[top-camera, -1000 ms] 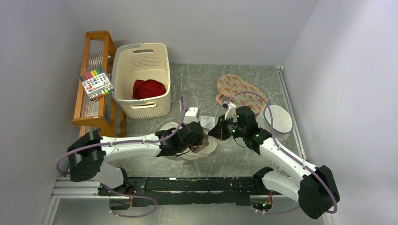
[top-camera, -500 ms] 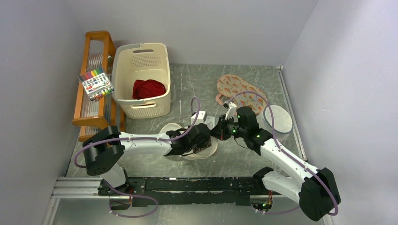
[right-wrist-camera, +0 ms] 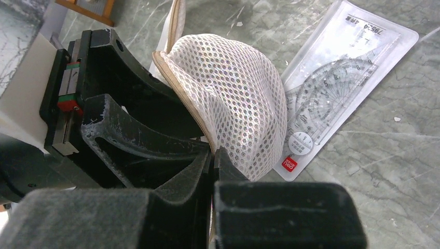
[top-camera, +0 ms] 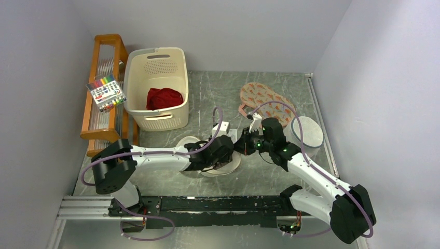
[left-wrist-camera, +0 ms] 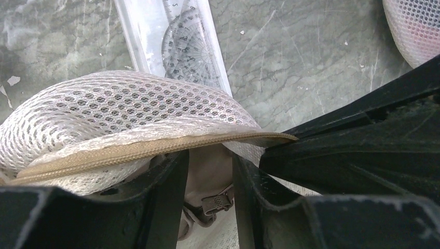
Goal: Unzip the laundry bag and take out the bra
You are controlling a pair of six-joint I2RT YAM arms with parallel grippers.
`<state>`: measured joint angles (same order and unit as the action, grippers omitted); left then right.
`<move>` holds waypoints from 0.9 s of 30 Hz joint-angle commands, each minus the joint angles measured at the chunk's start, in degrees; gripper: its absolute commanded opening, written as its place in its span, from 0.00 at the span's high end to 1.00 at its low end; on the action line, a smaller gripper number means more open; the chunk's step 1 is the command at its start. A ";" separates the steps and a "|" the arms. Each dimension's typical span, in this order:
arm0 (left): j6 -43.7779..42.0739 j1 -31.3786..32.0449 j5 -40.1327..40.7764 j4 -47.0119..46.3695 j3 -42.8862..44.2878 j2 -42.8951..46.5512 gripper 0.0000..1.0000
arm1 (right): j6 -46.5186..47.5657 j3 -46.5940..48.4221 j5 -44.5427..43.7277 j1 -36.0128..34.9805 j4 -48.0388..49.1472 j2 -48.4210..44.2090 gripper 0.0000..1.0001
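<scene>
The cream mesh laundry bag (top-camera: 228, 165) lies on the table's middle, under both grippers. Its zip is open, and the beige zip edge (left-wrist-camera: 129, 151) of the top flap is raised. My right gripper (right-wrist-camera: 214, 155) is shut on that edge (right-wrist-camera: 179, 98) and holds the flap up; it also shows in the top view (top-camera: 240, 145). My left gripper (left-wrist-camera: 210, 189) reaches into the opening, seen from above (top-camera: 224, 154). Its fingers (left-wrist-camera: 166, 202) stand narrowly apart, around the beige bra (left-wrist-camera: 210, 171), whose strap adjuster (left-wrist-camera: 217, 201) shows between them.
A clear case with a protractor and rulers (right-wrist-camera: 332, 88) lies just behind the bag. A white basket (top-camera: 179, 111) holding a red cloth stands back left beside a wooden rack (top-camera: 98, 132) with a marker pack (top-camera: 106, 92). A patterned mitt (top-camera: 267, 101) and a whiter mesh bag (top-camera: 307, 131) lie right.
My left arm has moved down and slightly to the right, and its gripper has gone into the bag's opening beside the right gripper. The right gripper has held the raised edge almost still.
</scene>
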<state>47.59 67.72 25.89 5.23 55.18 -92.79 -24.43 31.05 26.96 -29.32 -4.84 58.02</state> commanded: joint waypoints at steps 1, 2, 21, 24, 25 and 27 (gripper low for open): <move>-0.05 1.09 -0.20 -3.13 2.73 0.20 0.52 | 0.32 1.08 1.18 -0.47 0.85 0.35 1.00; -0.05 1.09 -0.29 -3.36 2.82 -0.32 0.52 | 0.47 1.17 1.17 -0.41 0.76 0.34 1.00; -0.53 -0.99 -0.63 -5.06 1.05 -4.40 0.74 | 0.34 0.32 0.82 -0.47 -0.17 -0.49 1.00; -1.76 -1.01 -1.03 -4.42 0.86 -0.96 0.85 | 0.26 -0.09 0.57 -0.46 0.05 -0.68 1.00; -2.76 -1.00 -1.70 -4.74 0.55 0.29 0.87 | 0.30 -0.11 0.41 -0.43 0.09 -0.69 1.00; -4.70 -0.97 -3.53 -6.08 -0.76 2.79 0.92 | 0.45 -0.21 0.05 -0.47 0.10 -0.71 1.00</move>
<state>46.00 67.11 24.60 2.90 55.81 -95.77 -23.75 31.16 26.30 -29.50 -4.69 58.22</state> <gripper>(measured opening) 0.127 0.010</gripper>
